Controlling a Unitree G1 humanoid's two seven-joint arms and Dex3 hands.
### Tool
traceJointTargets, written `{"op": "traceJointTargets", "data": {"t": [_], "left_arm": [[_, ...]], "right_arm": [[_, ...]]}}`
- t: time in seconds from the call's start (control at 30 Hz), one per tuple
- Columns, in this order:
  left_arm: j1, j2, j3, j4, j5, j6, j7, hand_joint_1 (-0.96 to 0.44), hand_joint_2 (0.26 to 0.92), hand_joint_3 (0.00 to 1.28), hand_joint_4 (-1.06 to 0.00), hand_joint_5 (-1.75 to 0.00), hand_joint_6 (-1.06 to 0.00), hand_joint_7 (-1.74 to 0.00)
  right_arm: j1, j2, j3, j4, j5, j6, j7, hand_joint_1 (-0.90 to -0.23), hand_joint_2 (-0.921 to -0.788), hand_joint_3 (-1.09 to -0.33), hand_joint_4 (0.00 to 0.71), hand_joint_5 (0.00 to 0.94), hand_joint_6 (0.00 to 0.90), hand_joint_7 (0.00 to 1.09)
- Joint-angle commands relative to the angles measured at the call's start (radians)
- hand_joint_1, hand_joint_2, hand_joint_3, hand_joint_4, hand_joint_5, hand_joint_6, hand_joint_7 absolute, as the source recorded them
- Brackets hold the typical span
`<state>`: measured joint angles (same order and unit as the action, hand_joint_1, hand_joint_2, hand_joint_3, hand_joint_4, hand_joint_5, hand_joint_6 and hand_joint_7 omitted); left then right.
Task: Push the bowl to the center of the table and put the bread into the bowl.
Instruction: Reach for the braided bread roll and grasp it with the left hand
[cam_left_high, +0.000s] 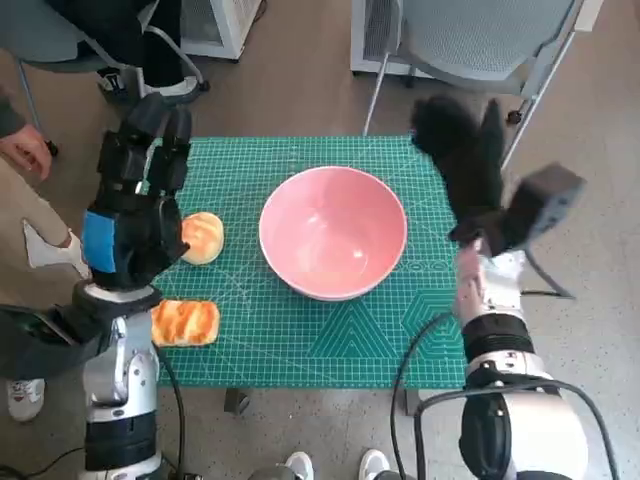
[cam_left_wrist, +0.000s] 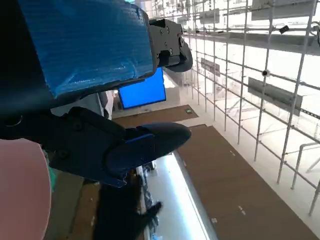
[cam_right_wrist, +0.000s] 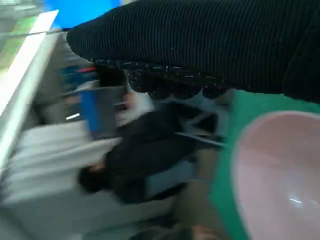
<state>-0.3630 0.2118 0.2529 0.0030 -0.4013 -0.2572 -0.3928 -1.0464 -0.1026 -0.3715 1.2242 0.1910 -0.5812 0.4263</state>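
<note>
Though the bowl (cam_left_high: 333, 245) sits mid-frame, both breads (cam_left_high: 203, 237) stay outside; left hand (cam_left_high: 137, 205) and right hand (cam_left_high: 462, 160) hold nothing, fingers apart.

A green cutting mat (cam_left_high: 300, 340) covers the small table on a brown floor (cam_left_high: 300, 80); grey chairs (cam_left_high: 470, 35) stand behind it.

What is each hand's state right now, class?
Left hand: open, holding nothing, raised beside the bread roll.
Right hand: open, holding nothing, raised beside the bowl.
</note>
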Motion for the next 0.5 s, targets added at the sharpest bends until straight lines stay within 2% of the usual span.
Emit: {"op": "traceJointTargets", "data": {"t": [0.03,0.33,0.5], "left_arm": [[0.019,0.014,0.003,-0.042,0.021,-0.017,0.01,-0.6,0.921,0.71,-0.07,0.0,0.0,-0.5],[0.045,0.037,0.002,-0.088,0.068,-0.027,0.024,-0.62,0.921,0.71,-0.07,-0.01,0.0,-0.51],[0.057,0.046,-0.006,-0.1,0.084,-0.03,0.026,-0.64,0.921,0.71,-0.06,0.0,0.0,-0.48]], "right_arm": [[0.036,0.026,0.001,-0.042,0.042,-0.083,0.09,-0.677,-0.921,-0.963,0.117,0.003,0.163,0.09],[0.095,0.063,0.016,-0.176,0.144,-0.17,0.277,-0.679,-0.921,-0.963,0.122,0.005,0.16,0.09],[0.135,0.077,0.04,-0.257,0.187,-0.182,0.348,-0.68,-0.921,-0.958,0.11,0.001,0.156,0.1]]}}
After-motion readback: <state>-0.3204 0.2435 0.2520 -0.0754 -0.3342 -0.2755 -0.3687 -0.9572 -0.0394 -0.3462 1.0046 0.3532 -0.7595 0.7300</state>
